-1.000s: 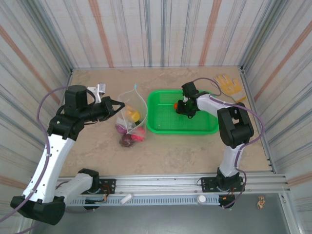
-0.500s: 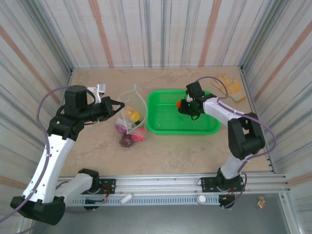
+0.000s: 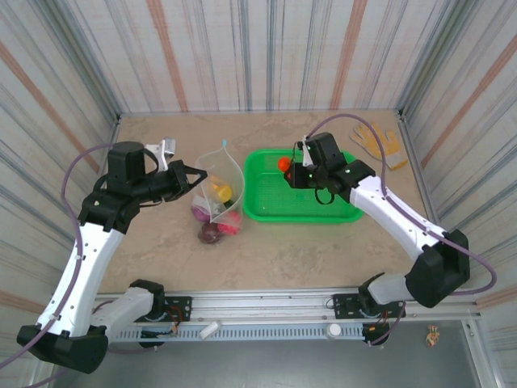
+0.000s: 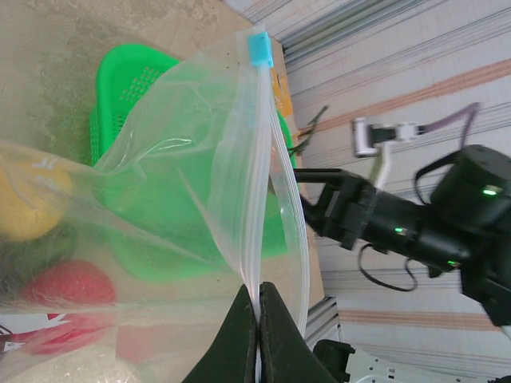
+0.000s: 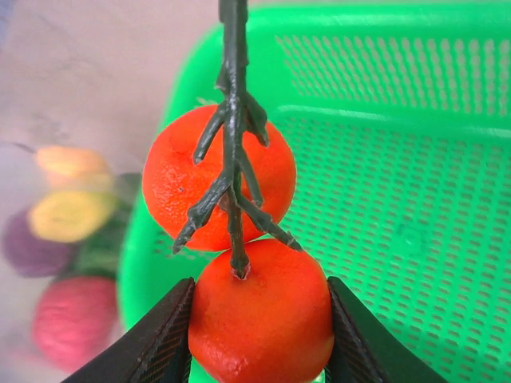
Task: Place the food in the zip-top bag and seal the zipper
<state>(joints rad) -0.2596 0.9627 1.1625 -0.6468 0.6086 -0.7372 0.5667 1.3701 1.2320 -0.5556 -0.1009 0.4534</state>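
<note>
Your left gripper (image 4: 257, 297), jaws closed, pinches the zipper (image 4: 251, 175) of the zip-top bag (image 3: 220, 174), which lies on the table (image 3: 283, 250) just left of the green basket (image 3: 300, 217) with food (image 3: 229, 222) inside, while your right gripper (image 5: 259, 319) clamps a stemmed orange fruit pair (image 5: 219, 187) above the basket.

The right fingers (image 3: 296, 173) hold a small orange toy fruit (image 3: 283, 164) above the green mesh basket (image 3: 303, 217); the left fingers (image 3: 192, 172) pinch the clear plastic zip-top bag (image 3: 216, 190).

Zip-top bag (image 3: 222, 174) left of basket (image 3: 279, 202)
</note>
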